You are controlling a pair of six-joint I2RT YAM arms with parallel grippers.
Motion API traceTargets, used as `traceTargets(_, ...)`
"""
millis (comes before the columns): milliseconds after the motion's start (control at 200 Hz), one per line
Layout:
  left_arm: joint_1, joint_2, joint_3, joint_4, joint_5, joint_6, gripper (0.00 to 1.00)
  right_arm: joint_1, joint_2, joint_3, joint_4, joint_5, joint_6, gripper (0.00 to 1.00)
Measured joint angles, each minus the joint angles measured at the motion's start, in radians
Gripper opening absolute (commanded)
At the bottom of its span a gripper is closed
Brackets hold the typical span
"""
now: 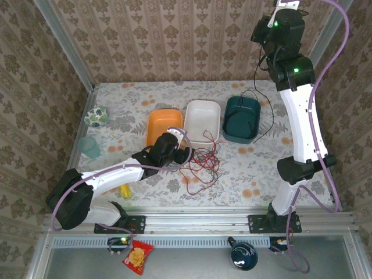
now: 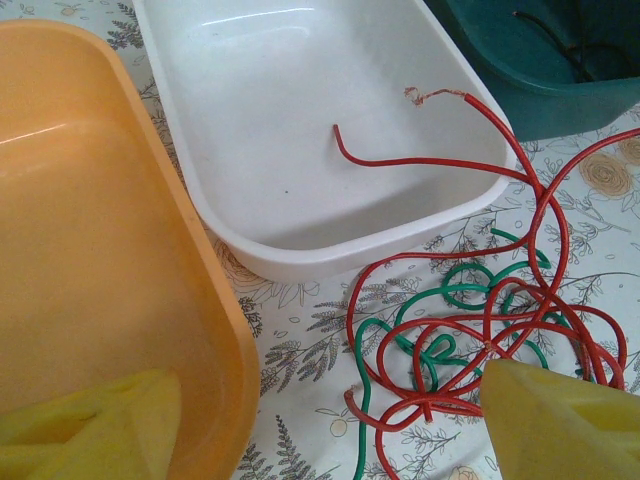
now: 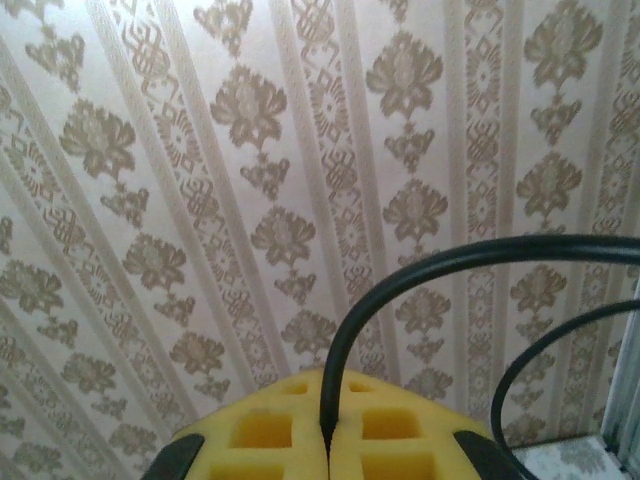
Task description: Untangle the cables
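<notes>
Nothing much to read in here. The only print I can spot is on a red snack packet (image 1: 138,257) lying in front of the arm bases, and it's too small to make out.

The table has a pale tablecloth (image 1: 250,168) with grey leaves and orange flowers, and the walls are all beige damask wallpaper (image 3: 150,150) with a metal rail (image 1: 197,218) along the near edge. Three bins sit in a row in the middle: orange bin (image 2: 100,250), white bin (image 2: 300,262), teal bin (image 2: 540,100). A pale green cup (image 1: 90,146) and a patterned round thing (image 1: 96,116) are off by the left wall.

The right gripper (image 3: 328,425) is raised high near the back wall, yellow pads pressed together on the black cable (image 3: 520,245), which hangs down into the teal bin and loops onto the cloth just right of it.

The left gripper (image 2: 325,430) hovers low over the tangle with its jaws apart. The red cable (image 2: 440,160) and green cable (image 2: 460,268) are knotted up on the cloth just in front of the white bin, with one red end draped over its rim and lying inside.
</notes>
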Motion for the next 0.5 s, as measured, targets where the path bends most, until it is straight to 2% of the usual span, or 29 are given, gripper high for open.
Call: traceTargets(500,0.000,0.000,0.000,0.000,-0.007,-0.003,0.79,0.019,0.064,0.020,-0.080,-0.032,0.032,0.00)
